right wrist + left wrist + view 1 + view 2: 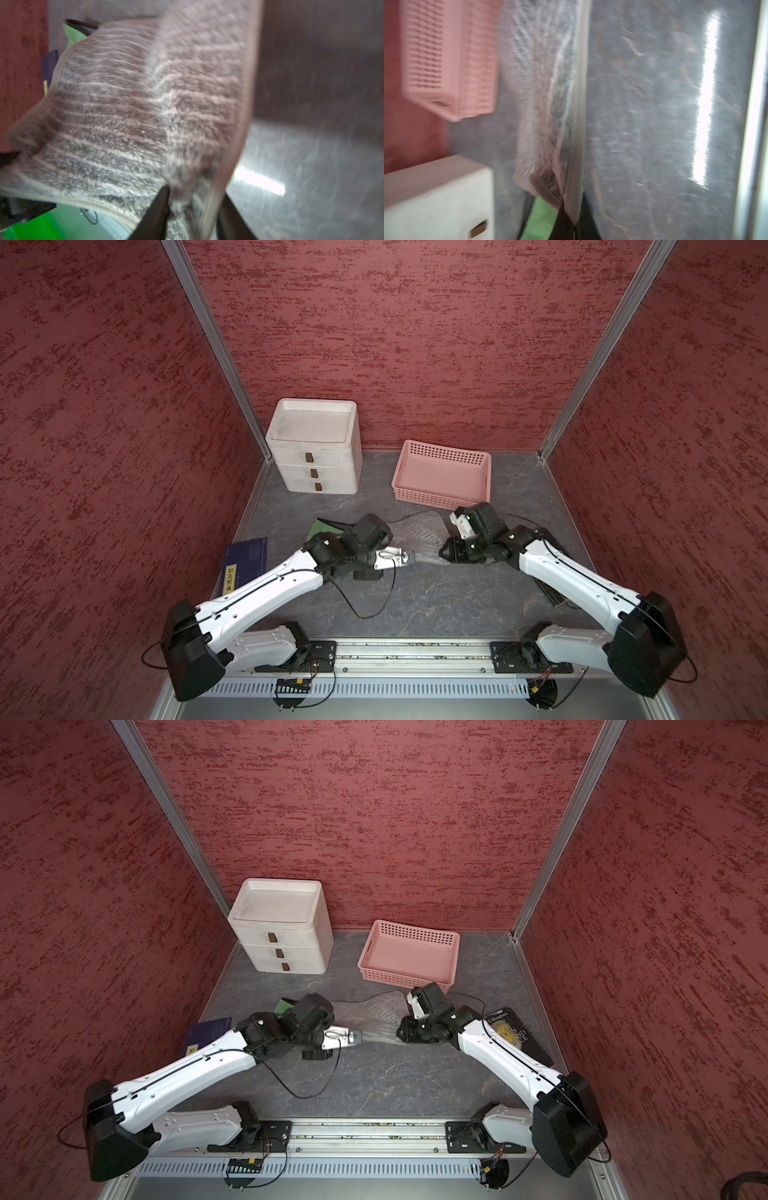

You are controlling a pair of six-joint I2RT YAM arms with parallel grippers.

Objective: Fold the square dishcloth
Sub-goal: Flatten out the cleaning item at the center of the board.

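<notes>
Dishcloth (419, 533): left jaws clamped on corner; right jaws parted around it. Book (515, 1033) reads "Maugham".

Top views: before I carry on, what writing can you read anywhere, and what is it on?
"S.Maugham": on the dark book, beside the right arm.
"OON", "ND": gold title fragments on that cover; the arm hides the rest, and the line below is blurred.
Yellow label on the blue book: characters too small to read.
Wrist views: nothing legible.
</notes>
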